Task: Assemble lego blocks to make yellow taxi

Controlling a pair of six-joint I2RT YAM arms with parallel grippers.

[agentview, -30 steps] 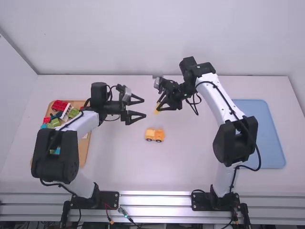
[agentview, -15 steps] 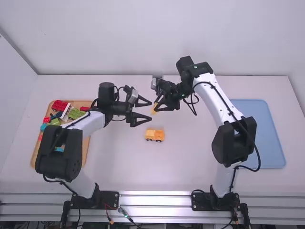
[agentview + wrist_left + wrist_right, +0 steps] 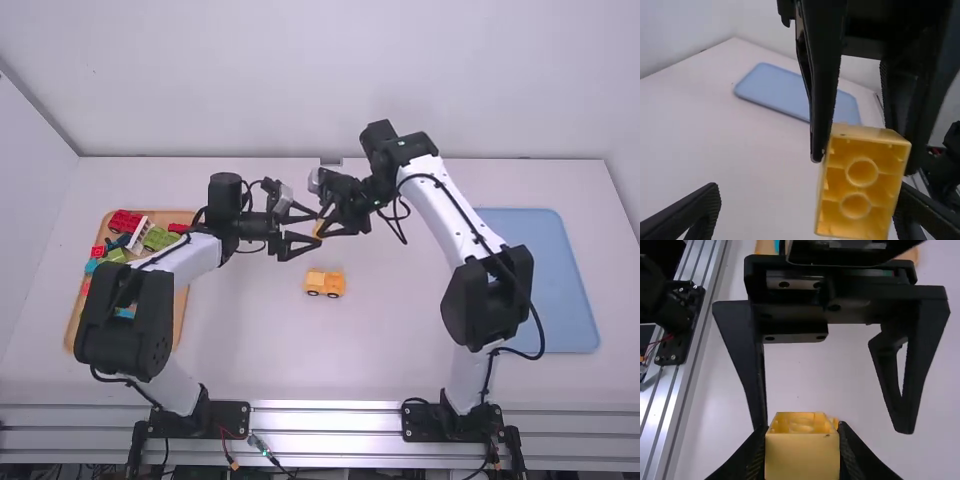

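My left gripper (image 3: 304, 230) is open mid-table in the high view, its fingers around the near end of a yellow block (image 3: 318, 228). My right gripper (image 3: 328, 229) is shut on that block. In the left wrist view my left gripper (image 3: 807, 215) has its fingers wide apart, the yellow block (image 3: 860, 182) between them, hollow underside showing, nearer one finger. In the right wrist view my right gripper (image 3: 802, 452) holds the yellow block (image 3: 802, 455) between both fingers. An orange-yellow toy car (image 3: 325, 283) with dark wheels stands on the table, nearer the arm bases.
At the left, a wooden tray (image 3: 176, 318) holds red, green, blue and white blocks, partly under the left arm. A blue tray (image 3: 562, 300) lies at the right, beside and behind the right arm. The white table (image 3: 260, 350) ends at a metal rail.
The left gripper has moved right, toward the middle. The right gripper has shifted left with the yellow block, so the two grippers now meet. The toy car has stayed put.
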